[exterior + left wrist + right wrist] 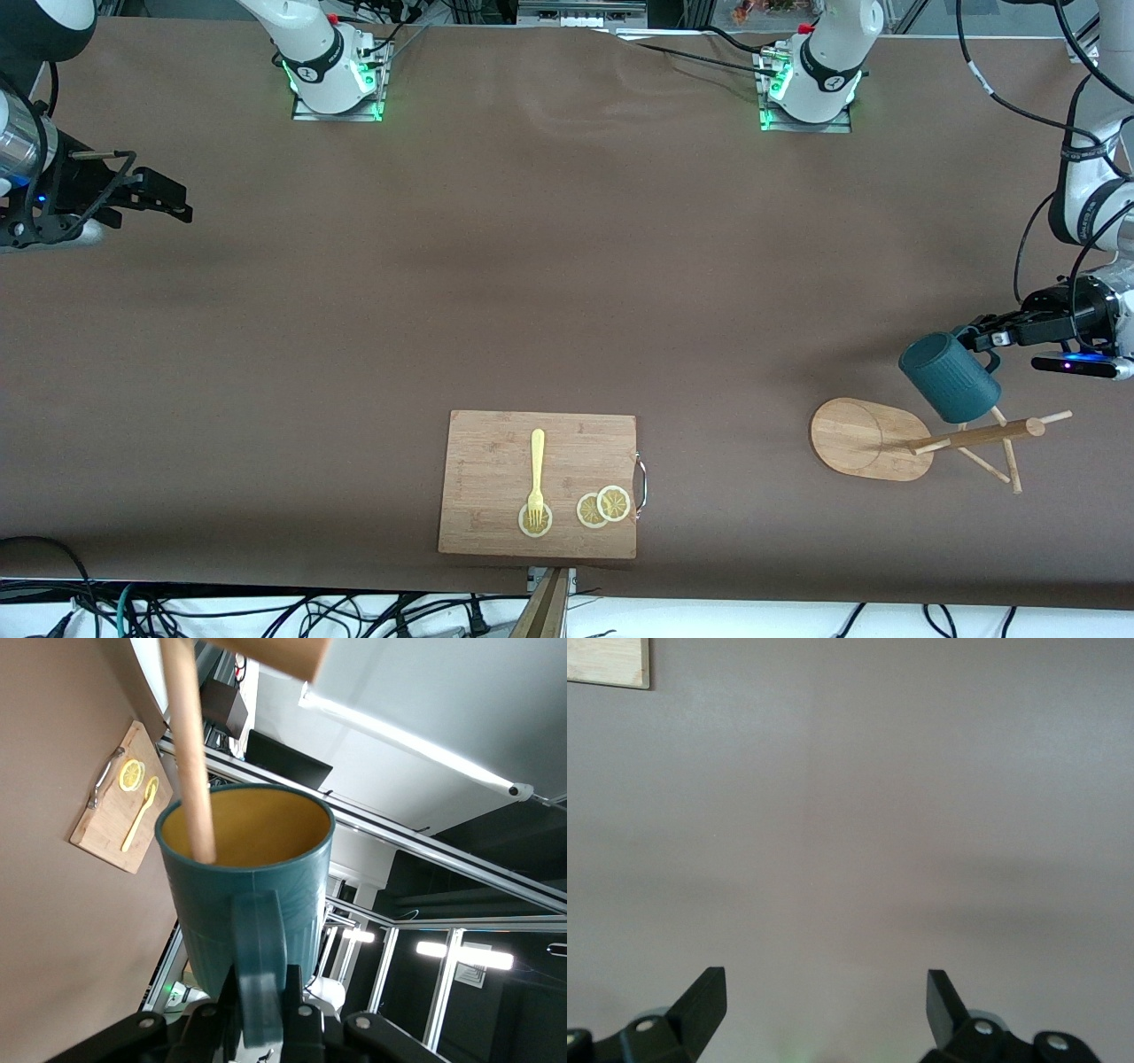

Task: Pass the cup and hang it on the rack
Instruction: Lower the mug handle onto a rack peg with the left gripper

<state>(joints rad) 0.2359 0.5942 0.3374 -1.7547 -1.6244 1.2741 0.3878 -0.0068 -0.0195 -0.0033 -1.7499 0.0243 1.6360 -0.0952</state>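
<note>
Cup (950,377): rigid, glazed-looking, likely slippery; handle is the sure hold. It hangs tilted over the rack (873,439).
Left gripper (982,339): pinching the cup's handle.
Peg (188,744): poking into the cup's mouth, clear of the handle.
Right gripper (826,999): spread wide, waiting over bare table (567,266).
Cutting board (539,483): well clear.

We see our left gripper (261,1028) clamped on the handle of the cup (252,895), a rack peg (190,753) dipping into its mouth, a cutting board (120,811) lying beside it.
</note>
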